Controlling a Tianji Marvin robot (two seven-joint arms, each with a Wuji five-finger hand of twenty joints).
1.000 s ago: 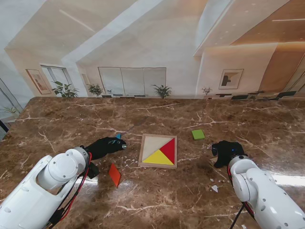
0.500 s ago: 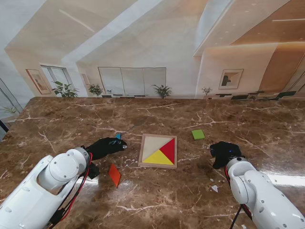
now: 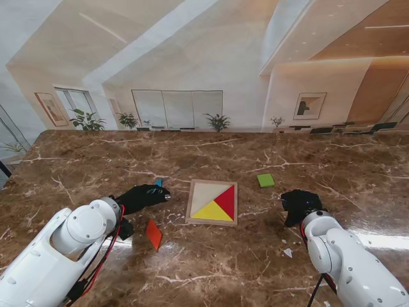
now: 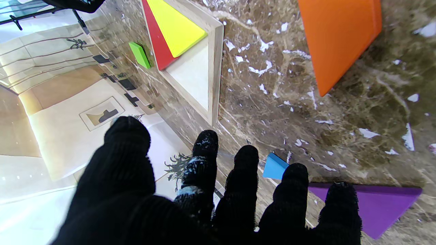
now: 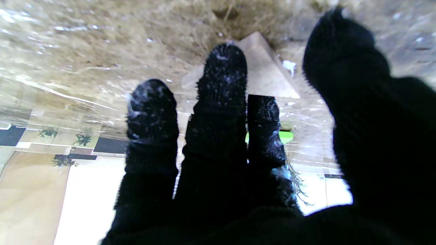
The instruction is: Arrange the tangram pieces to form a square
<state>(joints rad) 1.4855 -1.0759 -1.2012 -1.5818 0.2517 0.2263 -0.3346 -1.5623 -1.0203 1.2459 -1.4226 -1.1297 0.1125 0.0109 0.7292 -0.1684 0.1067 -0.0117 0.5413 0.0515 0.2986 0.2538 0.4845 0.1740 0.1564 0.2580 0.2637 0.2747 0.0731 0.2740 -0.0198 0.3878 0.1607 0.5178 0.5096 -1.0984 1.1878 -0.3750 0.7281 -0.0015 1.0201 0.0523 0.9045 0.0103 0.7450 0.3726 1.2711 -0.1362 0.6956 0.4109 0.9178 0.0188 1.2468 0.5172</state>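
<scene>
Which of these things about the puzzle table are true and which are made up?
1. The wooden tray already has a yellow triangle and a red triangle in it. True.
2. The green piece is inside the tray. False: it lies on the table, outside the tray on the right.
3. The left hand is holding the orange piece. False: its fingers are spread and hold nothing; the orange piece lies apart on the table.
4. A purple triangle and a blue piece lie by the left hand's fingers. True.
</scene>
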